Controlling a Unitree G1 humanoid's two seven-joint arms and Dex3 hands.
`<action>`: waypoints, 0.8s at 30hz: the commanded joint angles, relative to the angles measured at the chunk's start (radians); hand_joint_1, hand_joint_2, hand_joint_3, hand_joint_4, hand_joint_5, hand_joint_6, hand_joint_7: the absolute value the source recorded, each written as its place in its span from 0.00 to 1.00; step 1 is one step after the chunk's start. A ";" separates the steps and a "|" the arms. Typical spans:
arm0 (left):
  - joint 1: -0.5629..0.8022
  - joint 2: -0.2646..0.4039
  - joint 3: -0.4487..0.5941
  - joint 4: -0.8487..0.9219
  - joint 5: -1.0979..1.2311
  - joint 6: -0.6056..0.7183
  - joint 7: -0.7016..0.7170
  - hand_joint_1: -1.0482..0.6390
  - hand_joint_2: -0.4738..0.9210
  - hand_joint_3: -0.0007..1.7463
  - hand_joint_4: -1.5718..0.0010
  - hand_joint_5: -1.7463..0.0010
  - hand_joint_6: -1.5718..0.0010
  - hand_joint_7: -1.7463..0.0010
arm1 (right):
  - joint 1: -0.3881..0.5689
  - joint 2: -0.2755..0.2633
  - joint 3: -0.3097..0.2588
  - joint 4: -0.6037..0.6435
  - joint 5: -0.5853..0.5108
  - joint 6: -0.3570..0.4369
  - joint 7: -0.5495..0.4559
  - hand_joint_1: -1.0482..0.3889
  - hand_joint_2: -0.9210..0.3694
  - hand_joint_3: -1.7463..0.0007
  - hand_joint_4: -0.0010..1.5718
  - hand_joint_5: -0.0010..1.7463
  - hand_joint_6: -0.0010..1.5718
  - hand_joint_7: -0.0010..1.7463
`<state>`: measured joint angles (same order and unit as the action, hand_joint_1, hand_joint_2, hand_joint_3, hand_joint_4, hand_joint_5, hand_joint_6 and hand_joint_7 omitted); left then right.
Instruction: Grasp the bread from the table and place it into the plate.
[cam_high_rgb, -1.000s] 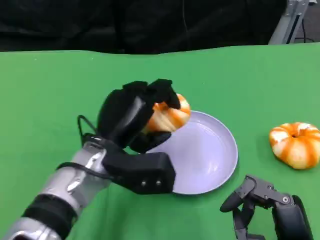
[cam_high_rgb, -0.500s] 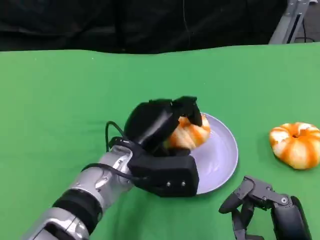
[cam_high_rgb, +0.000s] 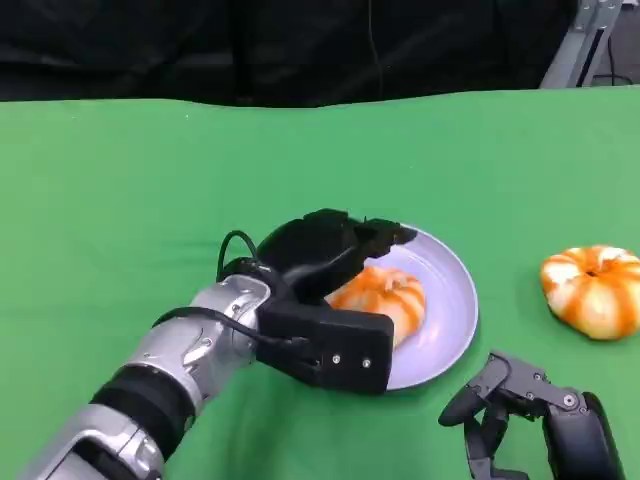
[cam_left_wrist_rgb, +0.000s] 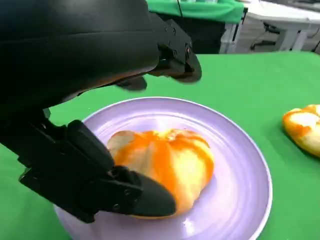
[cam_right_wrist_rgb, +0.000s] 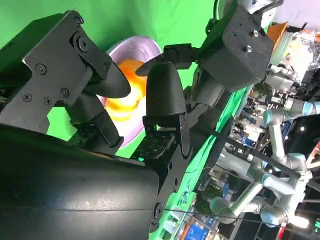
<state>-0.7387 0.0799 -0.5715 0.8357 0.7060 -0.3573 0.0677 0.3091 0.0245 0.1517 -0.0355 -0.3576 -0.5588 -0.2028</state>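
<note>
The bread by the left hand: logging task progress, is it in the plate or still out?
In. The bread rests on the plate, fingers spread above it.

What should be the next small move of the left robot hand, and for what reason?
Probably lift the left robot hand straight up and pull it back from the plate. The bread already lies on the plate, and in the left wrist view the fingers stand spread above it with a gap, so it looks released. A second bread waits on the table.
</note>
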 joint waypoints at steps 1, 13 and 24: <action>-0.001 0.022 -0.003 -0.029 0.002 0.017 -0.031 0.13 1.00 0.28 1.00 0.96 0.97 0.97 | 0.002 -0.009 -0.004 -0.007 0.010 -0.006 -0.005 0.80 0.51 0.16 0.58 1.00 0.54 0.77; 0.054 0.067 0.035 -0.115 -0.037 -0.005 -0.035 0.11 1.00 0.29 1.00 0.98 0.97 0.98 | 0.007 -0.006 0.000 -0.012 0.013 -0.003 -0.005 0.81 0.51 0.17 0.58 1.00 0.54 0.77; 0.204 0.140 0.164 -0.305 -0.151 -0.099 -0.027 0.28 1.00 0.20 0.82 0.82 0.80 0.94 | 0.013 -0.008 0.004 -0.022 0.003 0.000 -0.011 0.79 0.52 0.15 0.59 1.00 0.54 0.77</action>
<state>-0.5356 0.2170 -0.4157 0.5515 0.5647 -0.4506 0.0495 0.3165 0.0248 0.1624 -0.0461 -0.3567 -0.5585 -0.2064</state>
